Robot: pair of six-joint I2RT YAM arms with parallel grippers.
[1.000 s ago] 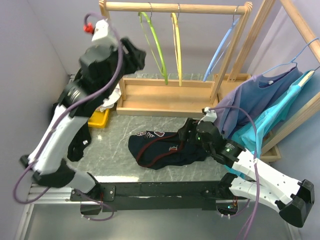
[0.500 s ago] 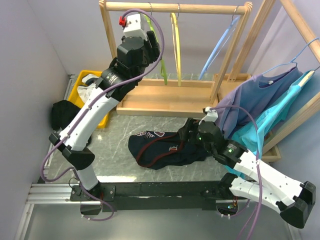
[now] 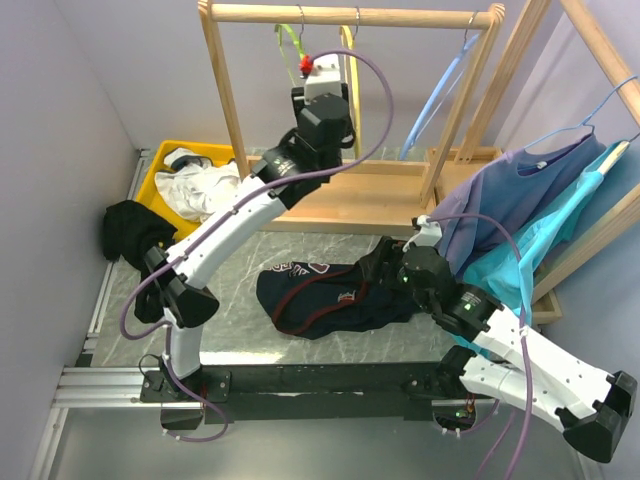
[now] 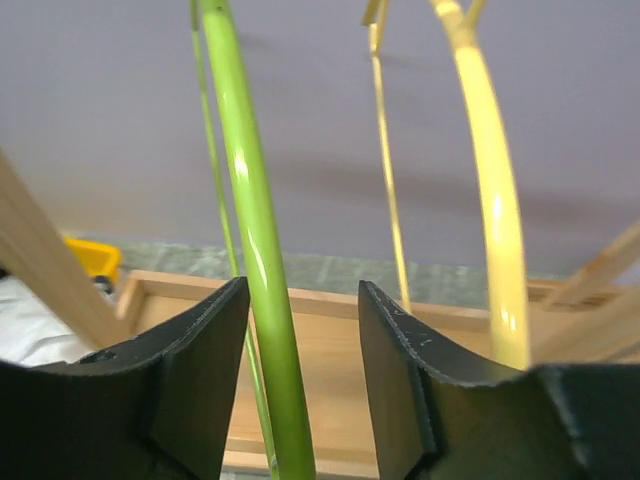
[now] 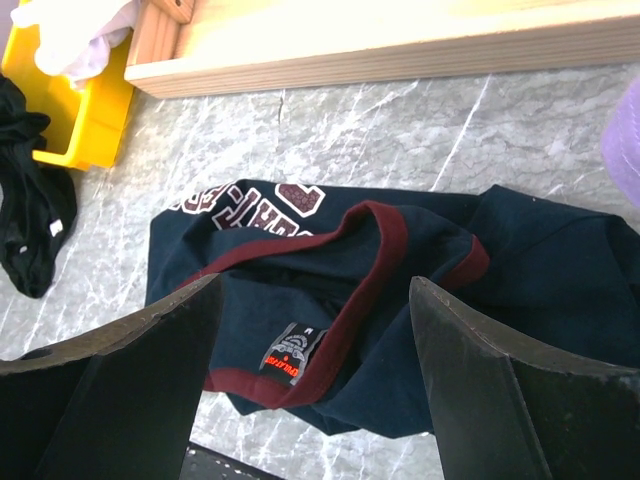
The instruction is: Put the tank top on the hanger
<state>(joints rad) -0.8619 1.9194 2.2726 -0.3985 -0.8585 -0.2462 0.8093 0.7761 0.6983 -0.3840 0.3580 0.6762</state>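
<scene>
The left fingers are spread apart, and the thin bar of the green hanger is seen standing between them. The bar is close to one finger, but nothing is squeezed yet. One second ago this arm was held far off to the left side. It has been swung across and lowered to the wooden rail, where the green hanger is hung by its hook beside the yellow hanger. So the hanger has been reached, and a grab looks ready to be made. The fingers only need to be closed on the bar.

The right fingers are also spread wide, and nothing is held in them. They are kept just above the tank top, much as before. The tank top has not been moved. It is still lying crumpled on the bench, near the right arm, with its dark red trim turned up. It is well apart from the hanger. Most of the job is still left: the hanger has to be brought down, and the top has to be put on it.
</scene>
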